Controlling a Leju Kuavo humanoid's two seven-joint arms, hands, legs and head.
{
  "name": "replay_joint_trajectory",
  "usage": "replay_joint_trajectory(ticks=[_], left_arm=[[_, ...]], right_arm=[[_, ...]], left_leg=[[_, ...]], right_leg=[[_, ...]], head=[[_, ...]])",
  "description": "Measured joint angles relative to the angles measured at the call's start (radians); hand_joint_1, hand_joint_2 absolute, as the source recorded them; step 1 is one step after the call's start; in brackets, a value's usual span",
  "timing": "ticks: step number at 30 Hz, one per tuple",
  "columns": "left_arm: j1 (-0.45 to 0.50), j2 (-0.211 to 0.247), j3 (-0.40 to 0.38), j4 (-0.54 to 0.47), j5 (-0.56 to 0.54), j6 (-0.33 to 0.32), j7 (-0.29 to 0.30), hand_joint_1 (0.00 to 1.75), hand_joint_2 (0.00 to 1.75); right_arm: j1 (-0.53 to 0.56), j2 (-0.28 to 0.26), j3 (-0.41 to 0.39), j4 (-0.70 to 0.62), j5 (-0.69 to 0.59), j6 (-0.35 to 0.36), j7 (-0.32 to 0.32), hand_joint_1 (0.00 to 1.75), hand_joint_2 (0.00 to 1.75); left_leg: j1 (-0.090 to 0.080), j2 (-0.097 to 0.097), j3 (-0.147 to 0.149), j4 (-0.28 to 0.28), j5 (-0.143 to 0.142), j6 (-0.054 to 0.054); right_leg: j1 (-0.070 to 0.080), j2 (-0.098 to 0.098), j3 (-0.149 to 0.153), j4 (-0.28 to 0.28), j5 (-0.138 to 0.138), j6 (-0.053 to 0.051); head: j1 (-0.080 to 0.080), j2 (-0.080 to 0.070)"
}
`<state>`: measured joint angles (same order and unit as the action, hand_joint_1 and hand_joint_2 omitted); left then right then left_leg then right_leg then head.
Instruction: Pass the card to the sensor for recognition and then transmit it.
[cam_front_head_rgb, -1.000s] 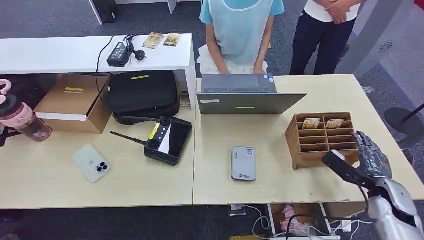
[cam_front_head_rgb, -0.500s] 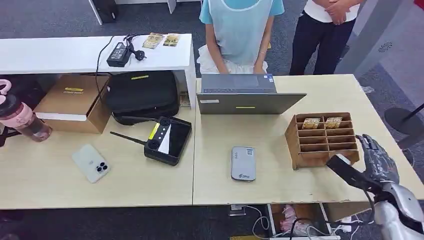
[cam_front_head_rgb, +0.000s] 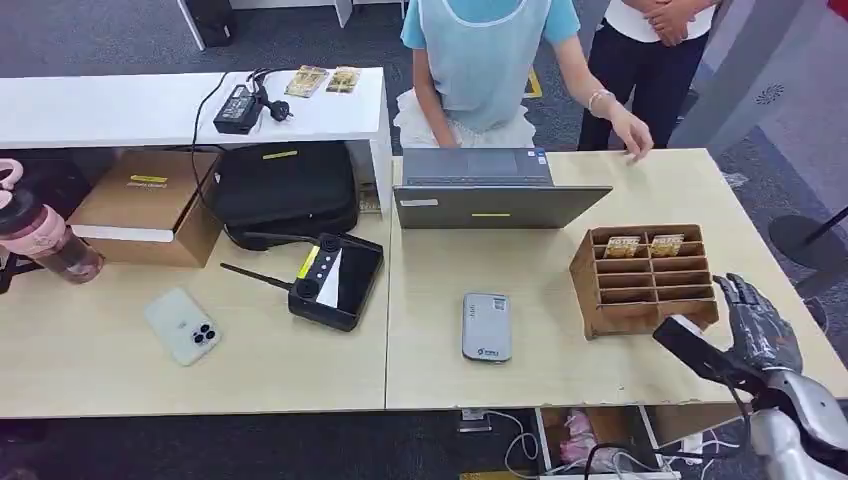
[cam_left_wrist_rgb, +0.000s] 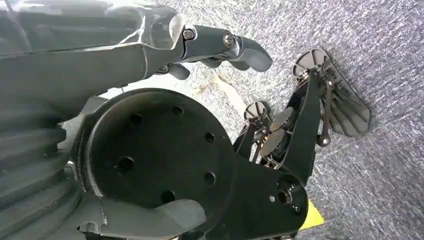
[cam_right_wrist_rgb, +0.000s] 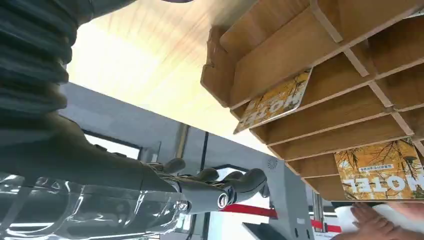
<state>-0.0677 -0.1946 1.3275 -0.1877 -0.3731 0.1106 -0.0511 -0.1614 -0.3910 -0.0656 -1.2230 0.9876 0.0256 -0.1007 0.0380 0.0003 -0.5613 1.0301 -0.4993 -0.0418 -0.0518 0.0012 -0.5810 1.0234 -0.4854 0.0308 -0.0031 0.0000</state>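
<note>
A wooden card rack (cam_front_head_rgb: 645, 280) stands on the right of the table, with two yellow "HOTEL" cards (cam_front_head_rgb: 622, 243) (cam_front_head_rgb: 668, 243) in its top slots. My right hand (cam_front_head_rgb: 752, 335) hovers just right of and in front of the rack, fingers spread, holding nothing. In the right wrist view the rack (cam_right_wrist_rgb: 320, 55) is close, with one card (cam_right_wrist_rgb: 274, 102) and another card (cam_right_wrist_rgb: 385, 175) in their slots, and my fingers (cam_right_wrist_rgb: 220, 189) are apart from them. A grey card sensor (cam_front_head_rgb: 487, 326) lies flat mid-table. My left hand (cam_left_wrist_rgb: 220, 42) hangs over carpet, holding nothing.
An open laptop (cam_front_head_rgb: 490, 190) sits behind the sensor. A person in light blue stands behind it, one hand (cam_front_head_rgb: 632, 135) out over the table's far right; a second person stands beside. On the left lie a white phone (cam_front_head_rgb: 182, 326), a black controller (cam_front_head_rgb: 335, 280), a bag (cam_front_head_rgb: 285, 185) and a box (cam_front_head_rgb: 150, 205).
My right hand has barely moved, still just right of and in front of the rack. The person in blue has reached an arm out over the far right of the table.
</note>
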Motion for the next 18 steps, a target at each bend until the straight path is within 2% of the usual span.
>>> replay_joint_trajectory(ticks=[6, 18], left_arm=[[0.001, 0.0, 0.0, 0.0, -0.006, -0.006, 0.008, 0.0, 1.75], [0.001, 0.0, 0.0, 0.0, 0.0, 0.007, 0.008, 0.0, 1.75]], right_arm=[[-0.045, -0.001, 0.0, 0.047, -0.009, 0.002, -0.036, 0.0, 1.75], [-0.105, -0.001, 0.007, 0.12, -0.018, -0.001, -0.049, 0.0, 1.75]], left_leg=[[0.0, 0.0, 0.0, 0.0, 0.0, 0.0], [0.0, 0.0, 0.0, 0.0, 0.0, 0.0]], right_leg=[[0.0, 0.0, 0.0, 0.0, 0.0, 0.0], [0.0, 0.0, 0.0, 0.0, 0.0, 0.0]], head=[[0.0, 0.0], [0.0, 0.0]])
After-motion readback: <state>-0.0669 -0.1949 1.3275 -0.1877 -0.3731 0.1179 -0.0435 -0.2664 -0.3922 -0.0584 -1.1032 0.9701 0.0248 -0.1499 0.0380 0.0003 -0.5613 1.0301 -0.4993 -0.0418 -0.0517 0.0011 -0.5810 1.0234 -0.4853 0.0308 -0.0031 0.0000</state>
